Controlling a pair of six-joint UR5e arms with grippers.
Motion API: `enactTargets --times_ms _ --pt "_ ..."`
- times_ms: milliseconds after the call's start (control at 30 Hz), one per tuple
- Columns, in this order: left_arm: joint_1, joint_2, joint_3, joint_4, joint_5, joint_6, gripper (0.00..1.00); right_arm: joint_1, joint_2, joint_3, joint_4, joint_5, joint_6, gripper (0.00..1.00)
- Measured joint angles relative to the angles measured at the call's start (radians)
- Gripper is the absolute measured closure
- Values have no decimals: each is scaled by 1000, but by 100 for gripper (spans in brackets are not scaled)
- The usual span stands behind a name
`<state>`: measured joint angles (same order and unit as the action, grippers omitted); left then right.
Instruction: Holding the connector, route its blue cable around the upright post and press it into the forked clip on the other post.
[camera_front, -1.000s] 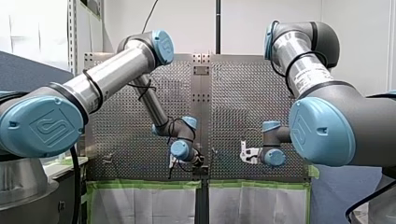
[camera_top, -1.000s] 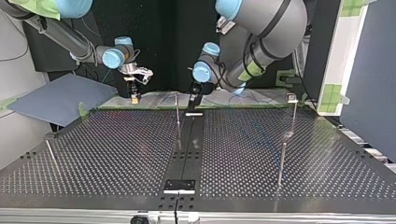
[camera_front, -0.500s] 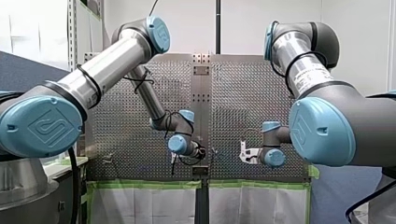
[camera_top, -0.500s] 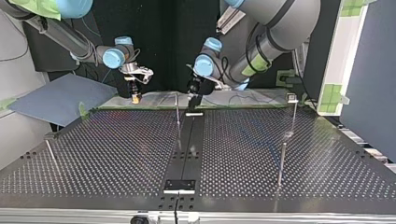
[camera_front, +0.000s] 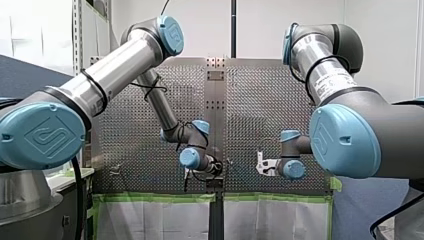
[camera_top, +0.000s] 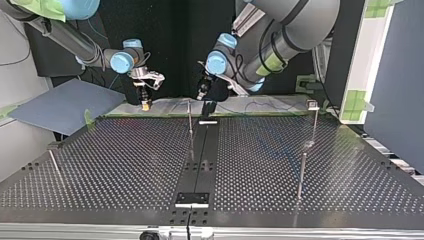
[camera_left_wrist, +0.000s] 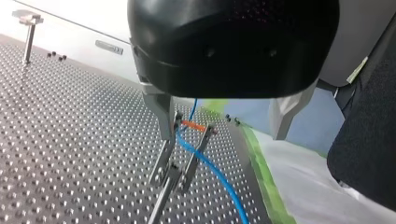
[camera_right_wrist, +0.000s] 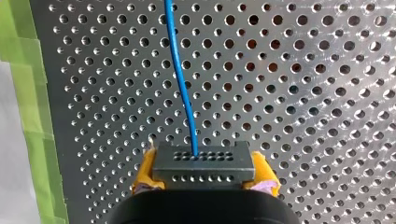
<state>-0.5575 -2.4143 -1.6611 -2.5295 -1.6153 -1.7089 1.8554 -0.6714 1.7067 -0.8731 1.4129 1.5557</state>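
Connector sits clamped in the right gripper, blue cable trailing ahead. Meanwhile the left gripper, wide and empty, has lifted off the forked clip. The cable seems threaded between its prongs, so pressing looks finished.

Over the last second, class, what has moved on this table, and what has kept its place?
My left gripper lifted away from the table and tilted toward the top view's left; its fingers stand open. My right gripper stayed put, shut on the connector, with the blue cable leading from it. The upright post kept its place.
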Motion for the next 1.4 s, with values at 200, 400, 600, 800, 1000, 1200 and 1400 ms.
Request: enactTargets --times_ms 200,400,600,800,1000,1200,1400 --pt "-17 1 0 3 -3 3 1 0 0 0 0 0 0 98" --pt "-30 1 -1 3 -6 4 1 1 1 0 -1 0 0 98" --pt "-40 1 -1 3 -12 5 1 1 3 0 -1 0 0 98" --pt "-47 1 -1 3 -21 5 1 2 4 0 -1 0 0 98" --pt "-50 1 -1 3 -23 5 1 2 5 0 -3 -2 1 98" --pt "-52 1 -1 3 -27 3 1 2 6 0 -2 -5 2 98" --pt "-54 1 -1 3 -36 3 1 2 7 0 -4 -5 4 98"
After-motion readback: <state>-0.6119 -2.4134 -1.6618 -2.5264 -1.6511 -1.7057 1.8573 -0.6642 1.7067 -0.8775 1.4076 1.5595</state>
